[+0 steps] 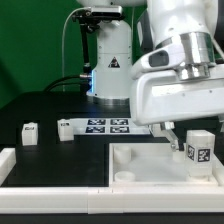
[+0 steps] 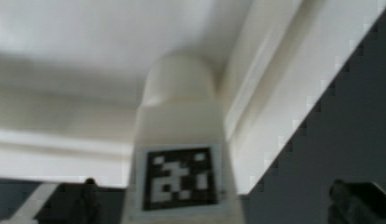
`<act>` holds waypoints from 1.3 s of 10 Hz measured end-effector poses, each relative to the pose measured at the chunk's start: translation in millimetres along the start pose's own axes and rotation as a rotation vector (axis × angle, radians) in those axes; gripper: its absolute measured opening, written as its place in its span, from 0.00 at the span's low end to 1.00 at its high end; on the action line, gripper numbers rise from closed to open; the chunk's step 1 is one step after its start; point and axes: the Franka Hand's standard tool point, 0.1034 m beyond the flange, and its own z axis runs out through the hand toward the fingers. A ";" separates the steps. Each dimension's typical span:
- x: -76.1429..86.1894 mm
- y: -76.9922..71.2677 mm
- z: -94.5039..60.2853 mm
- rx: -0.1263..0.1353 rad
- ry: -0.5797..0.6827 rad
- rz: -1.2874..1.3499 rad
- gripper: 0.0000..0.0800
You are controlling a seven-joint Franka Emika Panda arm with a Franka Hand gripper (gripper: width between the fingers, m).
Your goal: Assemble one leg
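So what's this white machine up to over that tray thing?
The robot arm is putting furniture together. Its gripper hangs open right over a small tagged white leg that stands at the corner of the big white tray-like piece. Another leg waits on the black table, beside the marker board.

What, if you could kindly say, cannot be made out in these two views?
- Gripper: exterior view, the arm's white body hides most of it.
- Small white plastic leg block with a marker tag: exterior view, lower end in view, but whether it is seated is unclear.
- Large white square tray-like piece: wrist view, blurred and cut off by the edges.
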 end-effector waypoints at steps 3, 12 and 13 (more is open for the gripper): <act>5.5 4.0 0.9 0.051 -0.247 0.014 0.81; 15.3 17.0 6.7 0.039 -0.229 0.060 0.49; 15.3 17.0 6.7 0.039 -0.229 0.060 0.36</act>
